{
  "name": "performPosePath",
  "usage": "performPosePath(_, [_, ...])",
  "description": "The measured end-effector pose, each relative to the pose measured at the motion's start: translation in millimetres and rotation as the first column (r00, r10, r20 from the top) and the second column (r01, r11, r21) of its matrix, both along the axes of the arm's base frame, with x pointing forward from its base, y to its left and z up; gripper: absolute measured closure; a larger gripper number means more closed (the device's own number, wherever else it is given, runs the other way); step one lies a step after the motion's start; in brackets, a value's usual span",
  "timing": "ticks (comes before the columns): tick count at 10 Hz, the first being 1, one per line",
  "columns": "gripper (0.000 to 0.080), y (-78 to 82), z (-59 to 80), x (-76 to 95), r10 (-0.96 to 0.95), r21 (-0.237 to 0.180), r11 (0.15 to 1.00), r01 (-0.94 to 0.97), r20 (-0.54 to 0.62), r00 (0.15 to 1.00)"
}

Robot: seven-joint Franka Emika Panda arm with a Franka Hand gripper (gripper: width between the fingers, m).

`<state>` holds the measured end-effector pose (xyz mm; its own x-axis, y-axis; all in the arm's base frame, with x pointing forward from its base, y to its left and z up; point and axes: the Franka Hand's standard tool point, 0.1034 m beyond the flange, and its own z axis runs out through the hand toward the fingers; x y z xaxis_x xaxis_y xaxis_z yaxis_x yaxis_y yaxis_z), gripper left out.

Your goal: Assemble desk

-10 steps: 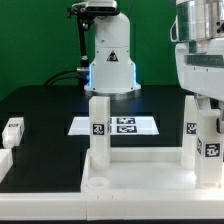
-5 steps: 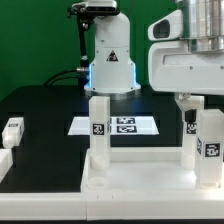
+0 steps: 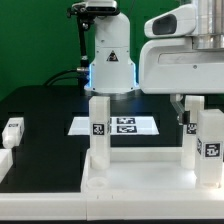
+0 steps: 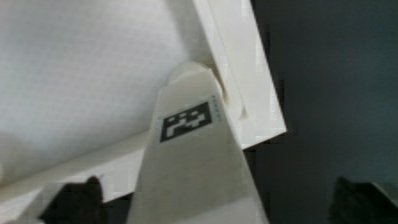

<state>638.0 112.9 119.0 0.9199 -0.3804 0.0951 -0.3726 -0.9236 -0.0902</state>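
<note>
**Over the right-hand legs, a released claw lines up**

At the near edge of the worktop (image 3: 45, 105) the desk top (image 3: 130, 182) lies rim up. Three legs stand in it: a left leg (image 3: 98, 128), a rear right leg (image 3: 190, 140) and a front right leg (image 3: 212, 145). A loose leg (image 3: 12, 131) lies well apart at the exterior view's left. The claw (image 4: 222, 205) hangs above the right pair, released. In the wrist view its dark fingertips (image 4: 80, 198) stand wide on either side of a tagged leg (image 4: 196, 170) without touching it.

The step looks like gripping that leg to seat or tighten it. It would go best with the leg centred between the fingers, a straight descent, a grip on its flat faces and no tilt.

In the exterior view the arm housing (image 3: 185, 60) hides most of the claw, so which right leg it targets is unclear. The blurred wrist view does not show the leg's joint with the desk top.
</note>
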Motion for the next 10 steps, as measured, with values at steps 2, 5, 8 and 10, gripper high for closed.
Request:
performPosePath(2, [0.0449, -0.1, -0.1, 0.0, -0.046, 0.006, 0.999, 0.046, -0.002, 0.999])
performPosePath(5, [0.0514, -0.5, -0.1, -1.1, -0.375, 0.033, 0.926, 0.376, -0.032, 0.926])
performPosePath(8, [0.0514, 7.1, -2.4, -4.9, -0.807, 0.089, 0.576, 0.812, -0.093, 0.583])
performPosePath(10, [0.0514, 7.3, -1.9, -4.5, -0.877, 0.095, 0.459, 0.883, -0.114, 0.468])
